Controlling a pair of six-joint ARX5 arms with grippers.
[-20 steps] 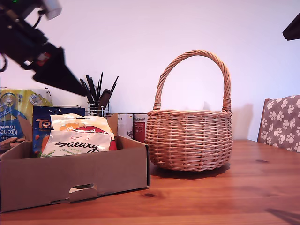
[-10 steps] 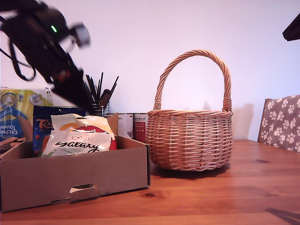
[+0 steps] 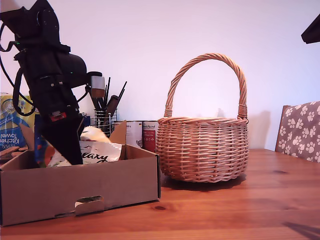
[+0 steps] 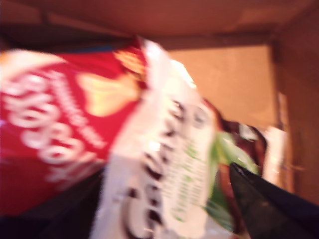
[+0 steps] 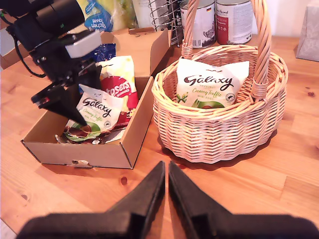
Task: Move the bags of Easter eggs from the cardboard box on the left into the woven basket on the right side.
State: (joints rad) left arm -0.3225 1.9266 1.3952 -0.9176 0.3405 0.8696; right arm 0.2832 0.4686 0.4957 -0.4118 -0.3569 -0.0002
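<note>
The cardboard box (image 3: 100, 185) (image 5: 84, 152) sits at the exterior view's left. In it lie a white Galaxy bag (image 5: 97, 112) (image 4: 164, 164), a red-and-white bag (image 5: 119, 84) (image 4: 50, 129) and a dark blue bag (image 5: 105, 51). My first gripper (image 5: 70, 107) (image 3: 70, 150) reaches down into the box, open, with its jaws either side of the white bag. That wrist view is blurred. The woven basket (image 3: 202, 150) (image 5: 219, 134) holds one Galaxy bag (image 5: 212, 84). My second gripper (image 5: 167, 172) hangs shut and empty over the table in front of the basket.
Two tins (image 3: 140, 135) and a wire holder of utensils (image 3: 102, 107) stand behind the box. A yellow-and-blue kitchen towel pack (image 3: 12, 130) is at the exterior view's far left. A paw-print chair back (image 3: 300, 130) is at its right edge.
My first arm has swung down from the exterior view's upper left into the box, and it now hides most of the bags there. The basket has not moved.
</note>
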